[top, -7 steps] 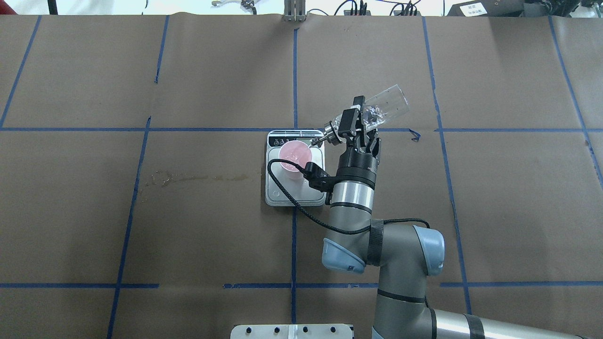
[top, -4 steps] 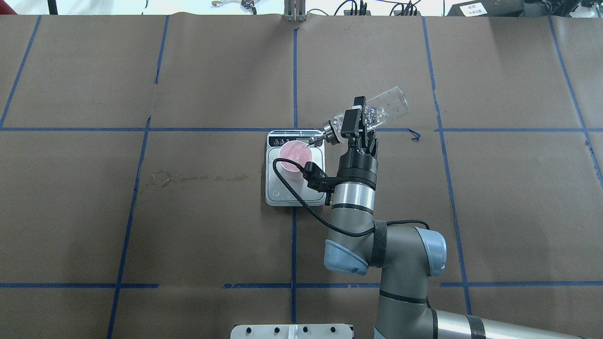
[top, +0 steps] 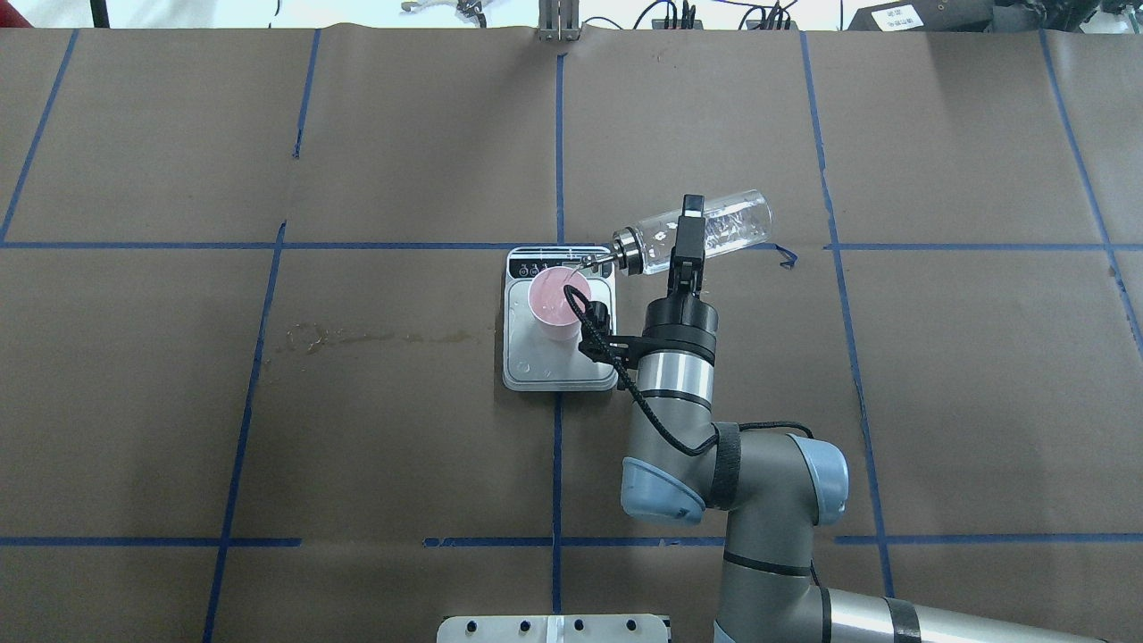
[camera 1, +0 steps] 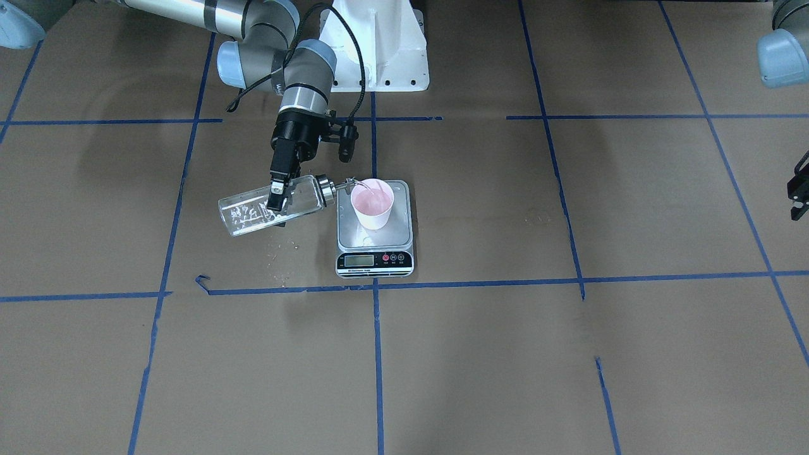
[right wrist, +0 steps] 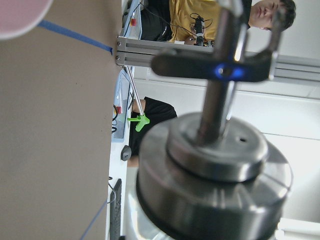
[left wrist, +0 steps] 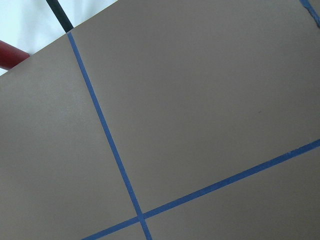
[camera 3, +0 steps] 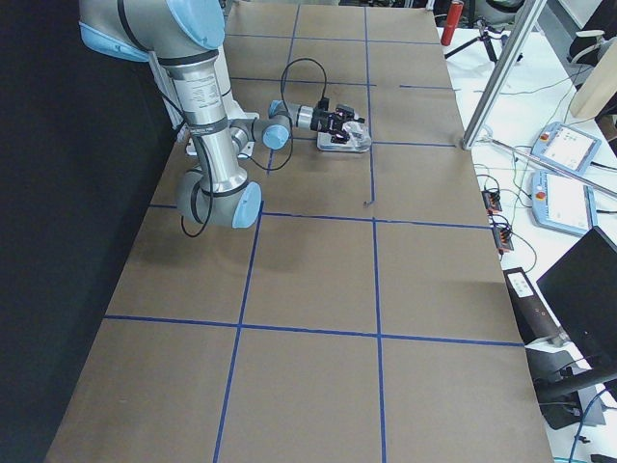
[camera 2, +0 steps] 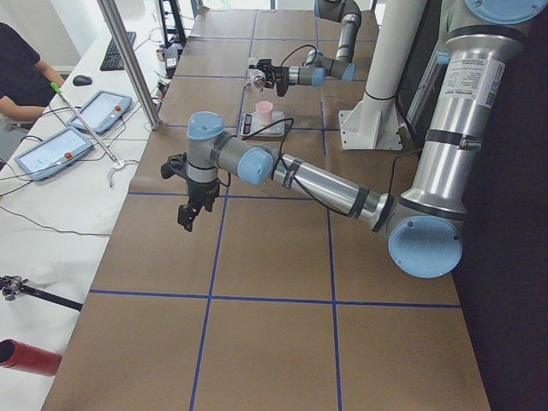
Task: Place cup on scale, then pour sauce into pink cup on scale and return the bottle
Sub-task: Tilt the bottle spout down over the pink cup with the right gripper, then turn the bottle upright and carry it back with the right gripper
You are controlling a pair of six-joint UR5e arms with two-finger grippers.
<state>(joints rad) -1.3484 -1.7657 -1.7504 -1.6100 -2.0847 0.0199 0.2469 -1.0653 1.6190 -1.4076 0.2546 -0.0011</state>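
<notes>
The pink cup (top: 559, 299) stands upright on the scale (top: 558, 373) at the table's middle. It also shows in the front view, cup (camera 1: 371, 203) on scale (camera 1: 374, 260). My right gripper (top: 688, 234) is shut on the clear glass bottle (top: 714, 230), which lies almost level. Its silver spout (top: 596, 261) reaches the cup's rim. The front view shows the bottle (camera 1: 249, 215) in the same gripper (camera 1: 276, 197), with clear sauce inside. The right wrist view shows the cap (right wrist: 215, 185) close up. My left gripper (camera 2: 190, 212) hangs far off to the side, and it is wide open.
A dried spill stain (top: 375, 338) marks the brown paper left of the scale. Small white specks (camera 1: 278, 260) lie under the bottle. Blue tape lines grid the table. The robot's white base (camera 1: 373, 44) stands behind the scale. Tablets (camera 2: 51, 150) lie beyond the table's edge.
My right wrist has rolled, and the bottle's raised base has come down, so the bottle lies nearer to level. The spout stays at the cup's rim. Cup and scale have not moved.
</notes>
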